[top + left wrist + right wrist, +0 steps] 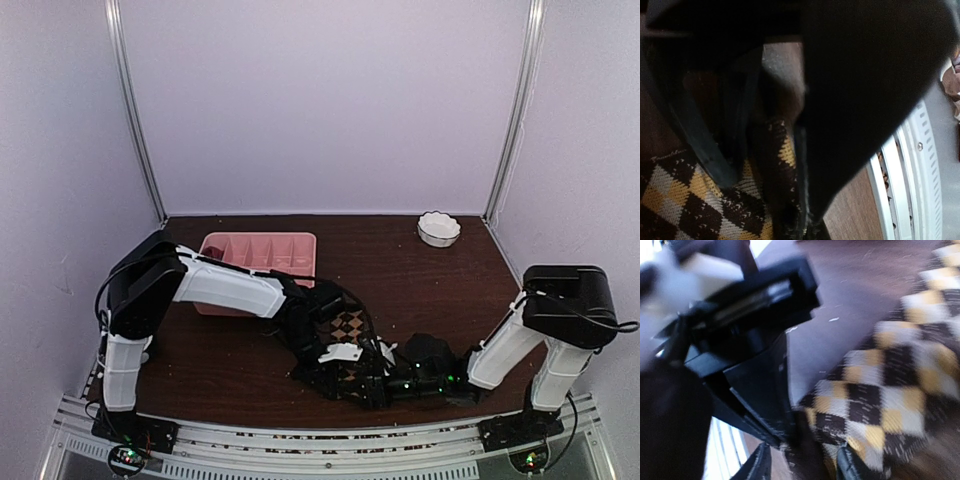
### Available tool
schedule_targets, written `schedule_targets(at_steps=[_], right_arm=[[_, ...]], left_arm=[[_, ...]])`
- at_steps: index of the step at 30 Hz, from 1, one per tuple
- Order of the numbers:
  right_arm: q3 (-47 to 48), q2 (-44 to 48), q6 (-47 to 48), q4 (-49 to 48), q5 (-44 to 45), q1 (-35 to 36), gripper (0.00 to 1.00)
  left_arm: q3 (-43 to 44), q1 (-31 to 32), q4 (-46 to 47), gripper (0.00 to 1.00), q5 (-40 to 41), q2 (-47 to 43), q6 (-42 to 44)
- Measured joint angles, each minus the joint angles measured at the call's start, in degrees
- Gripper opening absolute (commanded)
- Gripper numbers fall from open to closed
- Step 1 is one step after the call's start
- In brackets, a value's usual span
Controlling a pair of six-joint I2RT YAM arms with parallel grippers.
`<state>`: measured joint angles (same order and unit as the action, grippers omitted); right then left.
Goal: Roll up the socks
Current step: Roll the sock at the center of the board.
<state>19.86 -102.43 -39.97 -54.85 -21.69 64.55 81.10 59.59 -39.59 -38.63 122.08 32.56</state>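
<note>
left claw (pixel 352 368) is clenched low over the near middle of the counter (pixel 440 290). its wrist view shows a pinched-up ridge of the checkered sock (pixel 348 324) rising between its dark fingers (pixel 705 150). right claw (pixel 386 386) sits just beside it, nose to nose, and is released. its two fingertips (pixel 850 467) stand apart at the bottom of its own view, with the sock's dark edge lying at them. the blur there hides whether they touch the fabric.

the counter is dark brown wood, closed in by pale walls (pixel 320 100) on three sides. a slotted metal rail (pixel 320 445) runs along its near edge, where both arms are bolted. the left arm (pixel 225 285), white and black, reaches from the near left corner across to the middle. the right arm (pixel 505 350) folds in low from the near right corner toward the same spot.

the pink divided tray (pixel 258 238) lies flat at the back left of the counter, partly behind the left arm, well apart from the claws.

the checkered sock, dark brown with tan and cream diamonds, lies on the counter near the front centre. from above the two claws cover most of it, and a patch shows just behind the left claw. in the right wrist view it spreads flat away across the wood.

a small white scalloped bowl (pixel 438 230) stands at the back right, well apart from everything else.
</note>
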Motion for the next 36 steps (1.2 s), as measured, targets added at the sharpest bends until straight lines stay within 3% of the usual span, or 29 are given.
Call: schedule_targets(at_steps=[1,2,6,14,18,21,26,28,32,36], right_arm=[[-0.46,1.57,-0.07,1.14,2.64,0.59,0.96],[-0.94,2.89,0.09,1.97,4.33,1.14,1.00],[-1.33,8.63,1.20,8.07,14.45,5.05,1.00],[-1.33,16.92,5.03,26.14,33.66,16.55,1.00],[-1.42,19.39,-0.87,34.10,43.45,20.50,1.00],[-4.35,22.05,-6.54,34.88,48.98,22.84,1.00],[-7.85,24.39,-1.57,34.18,51.67,24.22,0.86],[-6.03,22.14,4.02,35.34,51.34,25.49,0.84],[0.50,17.14,17.40,35.17,50.64,27.71,0.64],[1.66,15.47,29.53,30.12,48.83,27.63,0.55]], left_arm=[[0.94,-0.13,-0.87,0.00,-1.05,0.87,0.46],[1.84,-0.39,-2.03,0.00,-2.12,1.73,0.48],[3.30,-1.75,-4.94,0.00,-5.14,3.41,1.62],[5.95,-5.29,-9.94,0.00,-8.35,5.88,-4.15],[7.41,-5.81,-12.39,0.00,-8.81,6.91,-4.11],[9.35,-5.95,-14.69,0.00,-9.31,8.24,-3.98],[13.51,-6.49,-19.96,0.00,-11.50,11.50,-3.96],[15.87,-6.80,-22.80,0.00,-12.70,13.38,-3.98],[20.85,-7.34,-28.59,0.00,-15.87,17.57,-4.66],[23.23,-7.69,-32.06,0.00,-18.29,20.09,-5.18]])
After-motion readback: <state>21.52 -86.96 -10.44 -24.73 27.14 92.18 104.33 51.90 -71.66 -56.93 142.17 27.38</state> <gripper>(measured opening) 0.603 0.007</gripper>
